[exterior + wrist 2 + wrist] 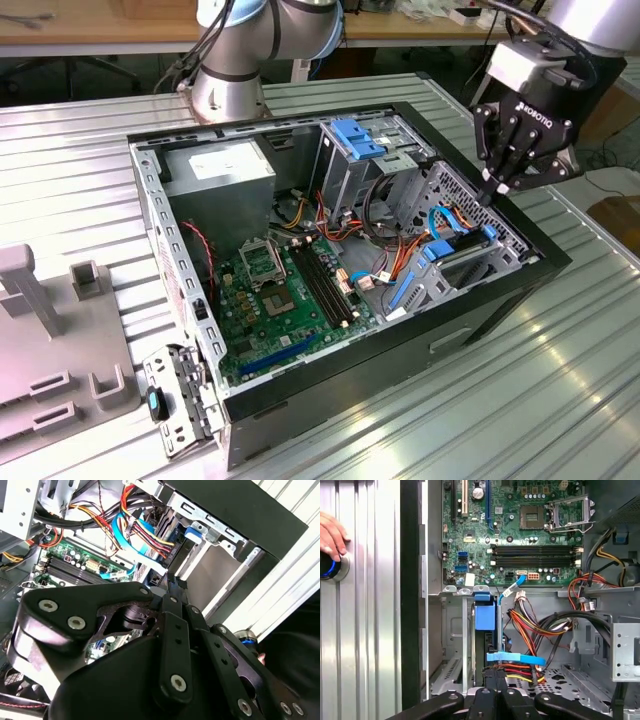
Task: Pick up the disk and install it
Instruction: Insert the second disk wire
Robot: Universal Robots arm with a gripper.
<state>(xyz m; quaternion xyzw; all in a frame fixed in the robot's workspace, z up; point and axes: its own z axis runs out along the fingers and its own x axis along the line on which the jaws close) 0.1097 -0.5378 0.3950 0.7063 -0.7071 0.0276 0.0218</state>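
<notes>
Exterior view: the gripper (pixel 497 192) has its jaws pressed together, tips clear of the disk (pixel 462 247) below; push gently, straight down.

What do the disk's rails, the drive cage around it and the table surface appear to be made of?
The disk has rails that look like bright blue moulded plastic, smooth and evenly coloured. The drive cage looks like bare sheet metal, grey, folded and punched with holes. The table seems to be ribbed aluminium, judging by its pale sheen.
</notes>
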